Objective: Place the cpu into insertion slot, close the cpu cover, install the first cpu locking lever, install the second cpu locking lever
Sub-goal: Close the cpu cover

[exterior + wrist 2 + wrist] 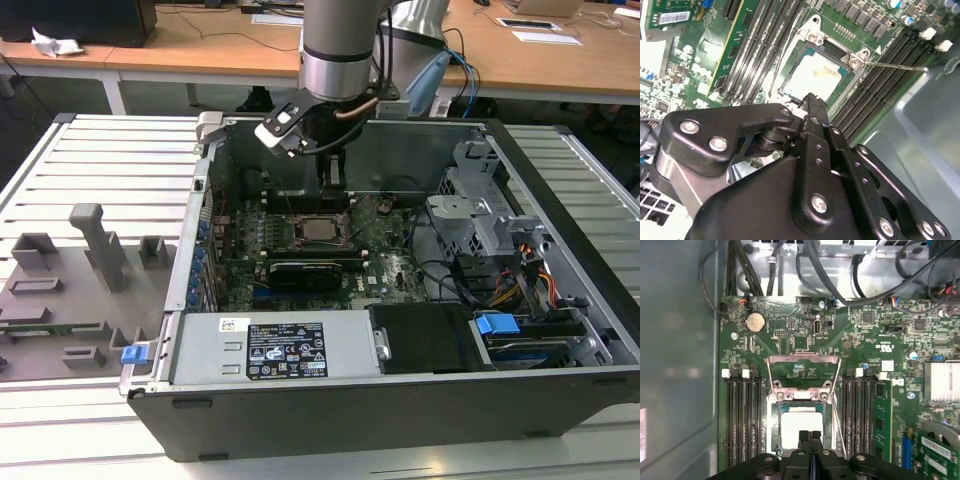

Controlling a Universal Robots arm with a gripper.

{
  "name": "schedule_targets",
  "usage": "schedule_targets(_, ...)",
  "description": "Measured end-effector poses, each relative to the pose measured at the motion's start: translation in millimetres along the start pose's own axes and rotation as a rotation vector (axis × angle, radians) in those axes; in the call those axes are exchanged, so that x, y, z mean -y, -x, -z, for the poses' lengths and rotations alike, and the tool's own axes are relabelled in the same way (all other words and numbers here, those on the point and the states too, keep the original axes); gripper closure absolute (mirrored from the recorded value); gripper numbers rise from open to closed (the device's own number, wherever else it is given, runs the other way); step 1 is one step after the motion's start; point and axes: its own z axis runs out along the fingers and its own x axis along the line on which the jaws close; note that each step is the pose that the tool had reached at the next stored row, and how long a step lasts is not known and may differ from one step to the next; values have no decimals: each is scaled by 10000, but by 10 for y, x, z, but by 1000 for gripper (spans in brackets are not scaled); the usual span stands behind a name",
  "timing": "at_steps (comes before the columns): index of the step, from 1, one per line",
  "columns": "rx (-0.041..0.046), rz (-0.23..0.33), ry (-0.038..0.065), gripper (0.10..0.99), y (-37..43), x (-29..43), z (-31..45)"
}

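Gripper (pixel 810 436) with jaws closed, low over the seated cpu (pixel 799 421).

In both wrist views the two fingers sit pressed together with nothing visible between them; the tips hang over one edge of the cpu, and whether they touch it I cannot tell; the cpu lies flat in the insertion slot (pixel 774 426), between banks of memory slots (pixel 742 415); the first wrist view shows the cpu cover (pixel 805 356) swung up and open beyond the slot; the second wrist view shows a thin lever (pixel 895 64) sticking out sideways over the memory slots; the exterior view shows the arm (pixel 340 50) reaching down into the open computer case (pixel 420 150); the gripper body hides the cpu's near edge.
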Motion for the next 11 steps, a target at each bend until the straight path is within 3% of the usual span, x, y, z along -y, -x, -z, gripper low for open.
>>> schedule_targets(2,0,1,0,980,0,-1,42)
schedule_targets(6,3,1,-2,980,1,-25,43)
schedule_targets(11,3,7,-1,980,0,-208,37)
